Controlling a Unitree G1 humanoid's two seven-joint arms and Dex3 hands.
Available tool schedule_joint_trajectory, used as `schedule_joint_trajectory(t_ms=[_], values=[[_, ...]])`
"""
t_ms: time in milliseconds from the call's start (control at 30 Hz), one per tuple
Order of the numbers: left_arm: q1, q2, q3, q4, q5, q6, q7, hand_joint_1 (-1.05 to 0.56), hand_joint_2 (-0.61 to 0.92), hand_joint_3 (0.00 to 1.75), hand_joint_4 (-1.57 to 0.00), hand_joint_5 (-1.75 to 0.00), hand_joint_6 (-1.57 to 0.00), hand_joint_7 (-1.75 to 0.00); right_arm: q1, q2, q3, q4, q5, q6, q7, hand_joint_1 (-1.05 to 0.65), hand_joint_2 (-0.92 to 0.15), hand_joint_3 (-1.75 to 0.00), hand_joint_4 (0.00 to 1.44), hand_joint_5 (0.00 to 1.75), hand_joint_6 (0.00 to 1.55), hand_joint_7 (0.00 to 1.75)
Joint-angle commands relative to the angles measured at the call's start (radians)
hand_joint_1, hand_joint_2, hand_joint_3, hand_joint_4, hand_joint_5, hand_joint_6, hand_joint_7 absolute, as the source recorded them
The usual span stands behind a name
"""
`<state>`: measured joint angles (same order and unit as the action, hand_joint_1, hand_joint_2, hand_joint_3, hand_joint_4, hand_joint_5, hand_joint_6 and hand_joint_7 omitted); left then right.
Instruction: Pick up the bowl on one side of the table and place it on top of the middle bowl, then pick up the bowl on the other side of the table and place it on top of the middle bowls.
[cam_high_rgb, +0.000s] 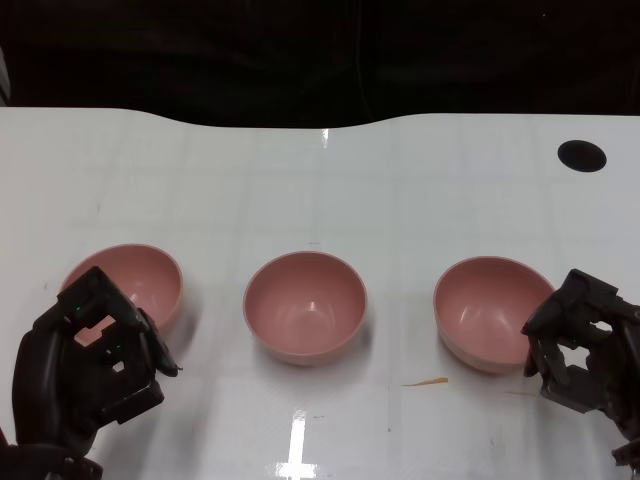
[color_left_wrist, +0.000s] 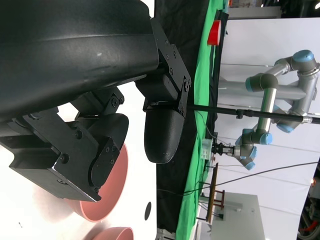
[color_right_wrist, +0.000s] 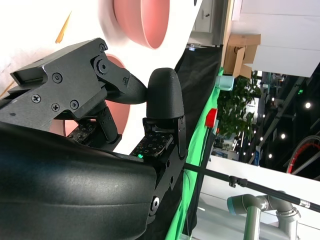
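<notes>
- Three pink bowls stand in a row across the white worktop (cam_high_rgb: 400, 180), all upright and well apart: the left bowl (cam_high_rgb: 135, 280) toward the left edge, the middle bowl (cam_high_rgb: 305, 306) in the centre, the right bowl (cam_high_rgb: 490, 312) toward the right edge.
- Nothing is stacked yet, so I judge the task to be at its very first step: reaching for a side bowl.
- The left robot hand (cam_high_rgb: 95, 365) sits at the near rim of the left bowl, fingers apart, holding nothing; whether it touches the rim I cannot tell.
- The right robot hand (cam_high_rgb: 580, 345) is just beside the right bowl's outer rim, fingers nearly closed and empty as well.
- Both hands look equally ready, so which bowl goes first is not clear.
- The next move calls for one hand to close over its bowl's rim, thumb on one face and fingers on the other, lift it clear of the worktop, carry it over the middle bowl and lower it squarely so it nests.
</notes>
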<state>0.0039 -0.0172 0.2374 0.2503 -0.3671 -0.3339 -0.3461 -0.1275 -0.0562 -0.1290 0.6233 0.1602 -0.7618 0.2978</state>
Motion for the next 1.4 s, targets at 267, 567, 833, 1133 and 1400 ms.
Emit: schedule_joint_trajectory(t_ms=[267,567,833,1133,1400], values=[[-0.007,0.002,0.006,0.006,-0.006,-0.013,0.004,0.08,0.41,1.56,-0.94,-1.75,-0.76,-1.75,-0.012,-0.023,-0.016,0.028,0.005,-0.042,0.004,-0.14,-0.64,-0.99,0.83,1.67,0.76,1.38],[-0.009,0.003,0.003,0.017,0.002,-0.041,-0.002,0.09,0.42,1.57,-0.93,-1.75,-0.76,-1.75,-0.009,-0.022,-0.016,0.022,0.013,-0.026,0.001,-0.14,-0.63,-1.01,0.84,1.68,0.77,1.39],[-0.005,0.006,0.001,0.014,0.004,-0.032,0.008,0.07,0.41,1.57,-0.93,-1.75,-0.76,-1.75,-0.012,-0.021,-0.016,0.032,0.006,-0.047,-0.001,-0.15,-0.61,-1.03,0.83,1.69,0.76,1.42],[0.011,0.009,-0.011,0.024,0.112,-0.181,0.031,0.01,0.55,1.17,-0.58,-1.57,-0.64,-1.36,-0.006,-0.019,-0.014,0.022,0.007,-0.038,-0.007,-0.16,-0.59,-1.05,0.83,1.69,0.75,1.43],[0.015,0.036,-0.018,0.041,0.232,-0.313,0.084,-0.27,0.58,0.77,-0.44,-1.26,-0.59,-1.01,-0.003,-0.024,-0.014,0.016,0.011,-0.041,0.002,-0.15,-0.59,-1.06,0.83,1.7,0.75,1.43]])
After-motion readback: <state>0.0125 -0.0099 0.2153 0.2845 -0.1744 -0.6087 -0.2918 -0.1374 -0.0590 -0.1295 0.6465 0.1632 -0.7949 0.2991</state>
